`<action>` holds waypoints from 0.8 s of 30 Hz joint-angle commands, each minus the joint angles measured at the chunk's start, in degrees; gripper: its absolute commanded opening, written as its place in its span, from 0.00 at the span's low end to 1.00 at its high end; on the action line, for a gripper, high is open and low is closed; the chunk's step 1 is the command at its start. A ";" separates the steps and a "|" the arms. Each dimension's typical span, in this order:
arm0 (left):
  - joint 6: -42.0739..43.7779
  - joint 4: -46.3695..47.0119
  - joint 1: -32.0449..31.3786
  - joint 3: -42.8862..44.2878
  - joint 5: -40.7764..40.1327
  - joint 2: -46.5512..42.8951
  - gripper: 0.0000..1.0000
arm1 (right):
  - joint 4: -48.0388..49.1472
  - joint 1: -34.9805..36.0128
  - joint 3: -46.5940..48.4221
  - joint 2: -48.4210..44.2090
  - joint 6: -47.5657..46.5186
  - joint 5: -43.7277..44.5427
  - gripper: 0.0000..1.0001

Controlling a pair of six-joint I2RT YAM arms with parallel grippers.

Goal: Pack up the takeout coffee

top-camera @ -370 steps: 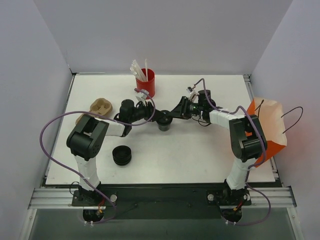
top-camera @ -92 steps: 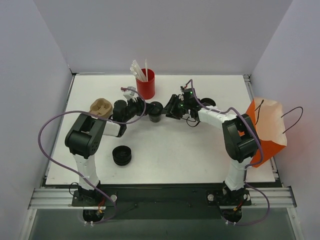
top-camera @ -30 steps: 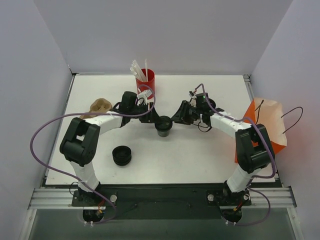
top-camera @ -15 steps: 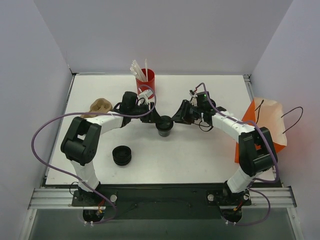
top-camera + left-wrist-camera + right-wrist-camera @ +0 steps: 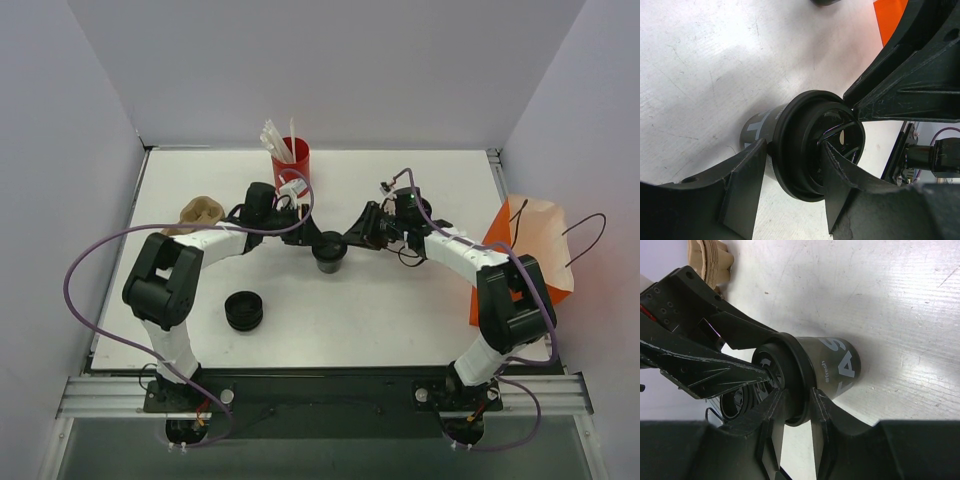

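Grey describes the takeout coffee cup [image 5: 328, 252], which stands upright near the middle of the white bench [image 5: 400, 310] with a black lid [image 5: 795, 150] seated on it. Pale lettering is printed on the cup wall. Both arms reach in to it from opposite sides.

**Left pincer** [image 5: 310, 240]
- It meets the cup from the left.
- The jaws are spread. In the left wrist view one finger [image 5: 745, 195] lies beside the cup wall just under the lid rim. The other finger [image 5: 845, 190] crosses in front of the lid top.
- In the right wrist view its fingertips reach the lid top and the far side of the rim.
- Whether the fingers press on the cup or lid cannot be told.

**Right pincer** [image 5: 346, 243]
- It meets the cup from the right.
- The jaws are drawn close together. In the right wrist view the two fingers [image 5: 771, 415] sit on either side of the lid rim, one toward the lid top and one toward the cup wall.
- The rim is pinched between them.

**Other items on the bench**
- A red cup of white straws [image 5: 290, 160] stands behind the coffee cup, near the back edge.
- A tan moulded cup carrier [image 5: 200, 212] lies to the left, partly hidden by the left arm.
- A low stack of loose black lids [image 5: 243, 310] sits toward the front left, well apart from the coffee cup.
- An orange paper bag [image 5: 530, 260] stands at the right edge of the bench, beside the right arm.
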 commanded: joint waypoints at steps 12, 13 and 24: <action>6.53 -11.62 -1.02 -2.49 -8.55 6.00 0.55 | -11.35 1.35 0.80 0.46 -6.83 9.31 0.25; 6.88 -11.88 -1.02 -2.40 -8.38 6.18 0.55 | -13.53 1.52 1.07 0.64 -7.18 9.66 0.25; 10.22 -15.66 -1.11 0.59 -9.70 7.58 0.55 | -17.06 1.70 2.82 -2.17 -8.41 11.25 0.29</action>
